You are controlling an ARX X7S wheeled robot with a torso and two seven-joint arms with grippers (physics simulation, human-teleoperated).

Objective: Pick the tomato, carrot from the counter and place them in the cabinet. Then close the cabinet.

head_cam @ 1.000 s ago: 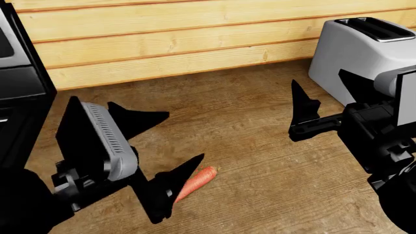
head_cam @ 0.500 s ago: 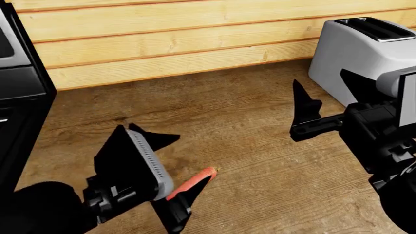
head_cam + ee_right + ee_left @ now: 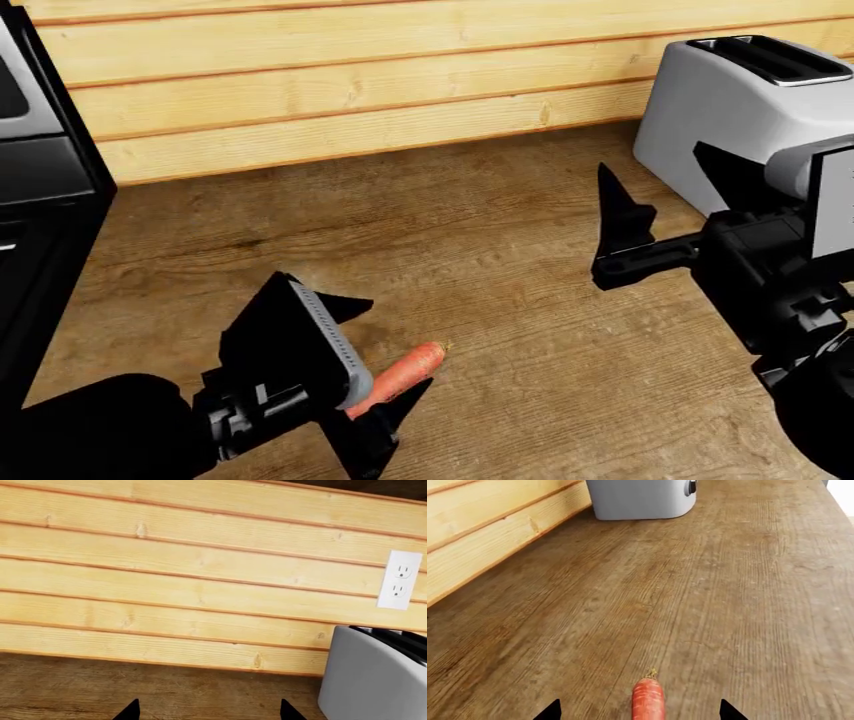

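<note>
Orange carrot point(image 3: 400, 377) is lying between the left gripper point(image 3: 363, 375)'s wide jaws; smooth, light, stiff, best pinched mid-length.

The counter point(image 3: 534, 250) is a brown wood-grain slab. 2 items lie on it: a carrot point(image 3: 400, 378) near the front and a toaster point(image 3: 727, 110) at the wall.

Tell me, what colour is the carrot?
Orange-pink. The carrot shows best in the head view, lying on the counter.
</note>
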